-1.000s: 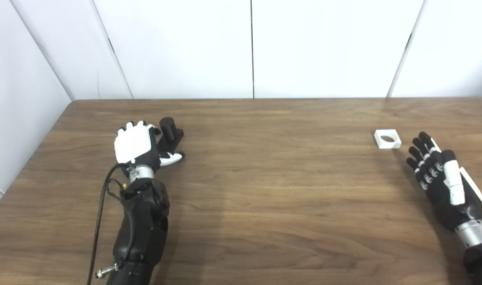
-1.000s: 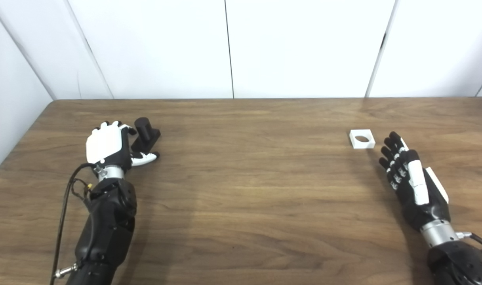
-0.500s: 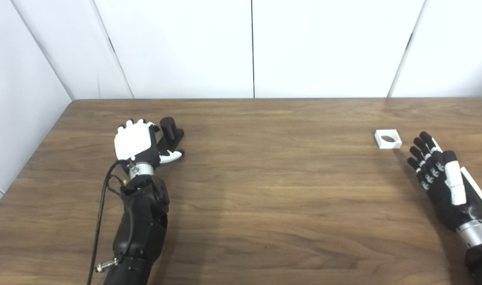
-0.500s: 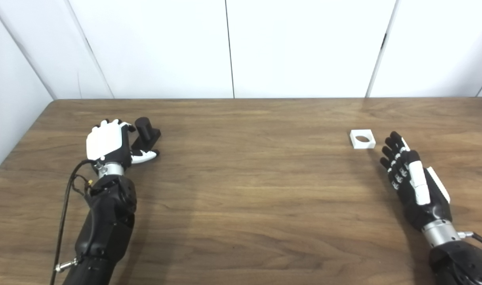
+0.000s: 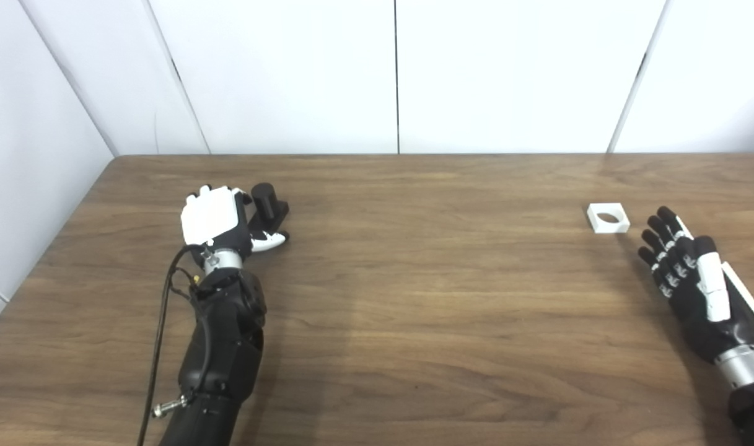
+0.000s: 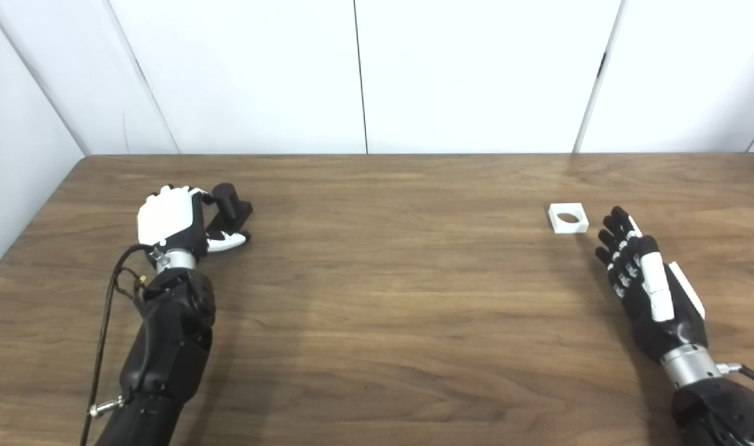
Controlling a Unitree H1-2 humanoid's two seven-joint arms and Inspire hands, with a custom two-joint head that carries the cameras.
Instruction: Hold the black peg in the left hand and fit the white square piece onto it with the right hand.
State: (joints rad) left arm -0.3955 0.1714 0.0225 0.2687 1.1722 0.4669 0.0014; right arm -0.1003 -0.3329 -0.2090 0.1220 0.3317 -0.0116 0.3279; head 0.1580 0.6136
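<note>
Left eye view — left robot hand (image 5: pixel 214 217) seemingly touching black peg (image 5: pixel 266 199)

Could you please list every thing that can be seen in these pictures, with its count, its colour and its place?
wooden table: one, brown wood grain, fills the lower part of both views.
white wall panels: several, white with dark seams, behind the table.
black peg on a square black base: one, black, upright at far left of the table, at the left robot hand.
white square piece with a round hole: one, white, flat on the table at far right, apart from the right robot hand.
black cables: several, black, along the left arm and at the right wrist.
left robot hand: one, white back, black fingers, around the peg's base.
right robot hand: one, black and white, fingers spread, holding nothing.
</note>
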